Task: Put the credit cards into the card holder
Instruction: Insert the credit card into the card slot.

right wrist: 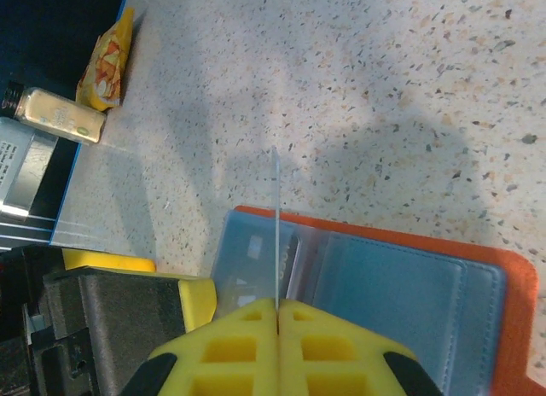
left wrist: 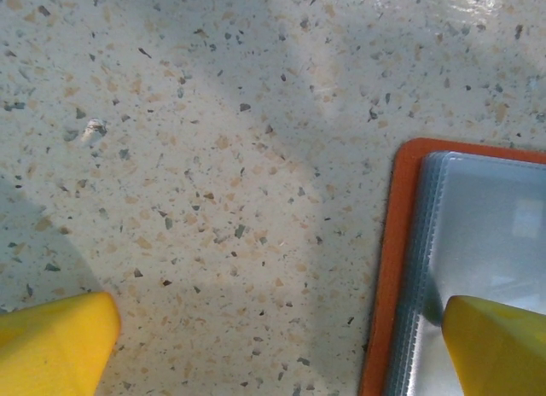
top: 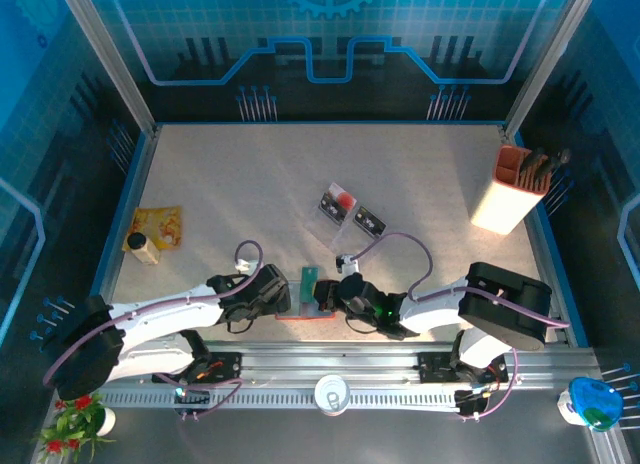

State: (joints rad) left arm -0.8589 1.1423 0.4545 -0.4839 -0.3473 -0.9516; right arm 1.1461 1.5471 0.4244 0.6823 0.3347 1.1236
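Teal card (top: 309,284), judged stiff and slick, sat pinched by its edge in my right gripper (right wrist: 277,304), lower centre; left gripper (left wrist: 277,345) gaped astride the card holder (left wrist: 381,285) edge.

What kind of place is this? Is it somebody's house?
Probably not a house: it looks like a robot lab or demo booth. A left arm and a right arm are bolted to a metal rail, and blue circuit-patterned panels wall in the speckled table.

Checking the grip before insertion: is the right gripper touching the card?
Touching. The right wrist view shows the right gripper shut on the card, its thin edge pinched between the yellow fingers, over the open card holder.
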